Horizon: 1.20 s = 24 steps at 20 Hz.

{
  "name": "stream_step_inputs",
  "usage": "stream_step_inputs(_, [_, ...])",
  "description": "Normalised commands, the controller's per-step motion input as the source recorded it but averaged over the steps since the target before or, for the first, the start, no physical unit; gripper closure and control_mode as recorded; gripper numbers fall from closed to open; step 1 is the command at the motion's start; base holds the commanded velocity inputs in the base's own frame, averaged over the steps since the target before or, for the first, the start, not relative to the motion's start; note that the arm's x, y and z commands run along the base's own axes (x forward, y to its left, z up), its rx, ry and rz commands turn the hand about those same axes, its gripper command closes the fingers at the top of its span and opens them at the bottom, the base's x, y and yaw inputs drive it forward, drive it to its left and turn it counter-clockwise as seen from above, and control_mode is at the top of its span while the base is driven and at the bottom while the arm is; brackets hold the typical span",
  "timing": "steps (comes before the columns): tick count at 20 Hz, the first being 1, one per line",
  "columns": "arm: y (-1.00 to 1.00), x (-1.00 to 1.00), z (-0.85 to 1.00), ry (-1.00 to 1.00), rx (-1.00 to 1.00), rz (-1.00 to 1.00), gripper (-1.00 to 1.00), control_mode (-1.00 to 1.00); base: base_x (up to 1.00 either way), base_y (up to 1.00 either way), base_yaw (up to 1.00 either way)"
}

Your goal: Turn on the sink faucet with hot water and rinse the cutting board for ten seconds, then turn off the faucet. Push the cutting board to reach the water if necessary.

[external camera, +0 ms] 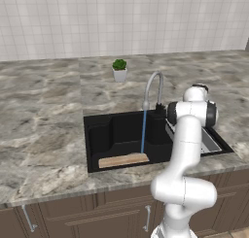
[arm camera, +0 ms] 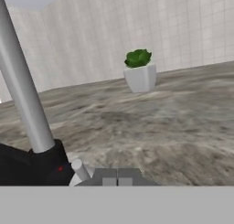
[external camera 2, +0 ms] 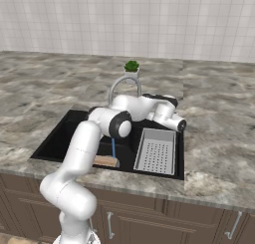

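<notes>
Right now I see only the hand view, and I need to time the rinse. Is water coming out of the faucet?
Observer: Yes. In the left base view a thin blue stream of water falls from the faucet into the sink.
Operator: Does it reach the cutting board?
Observer: It appears to. The stream ends on the cutting board, near the board's right end, at the front of the basin.
Operator: Is anything else in the basin?
Observer: A grey drainer tray sits in the right part of the sink, apart from the board.
</notes>
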Motion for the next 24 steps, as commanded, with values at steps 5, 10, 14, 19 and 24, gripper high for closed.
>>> stream_step_inputs(5, [0.1,0.08,0.0,0.0,0.0,0.0,1.0,-1.0,0.0,0.0,0.0])
stream_step_inputs(10, [0.26,0.0,0.0,0.0,0.0,0.0,1.0,-1.0,0.0,0.0,0.0])
stream_step_inputs(14, [0.21,0.01,0.0,0.0,0.0,0.0,1.0,-1.0,0.0,0.0,0.0])
stream_step_inputs(19, [0.19,0.0,0.0,0.0,0.0,0.0,1.0,-1.0,0.0,0.0,0.0])
stream_step_inputs(24, [0.31,0.0,0.0,0.0,0.0,0.0,1.0,-1.0,0.0,0.0,0.0])
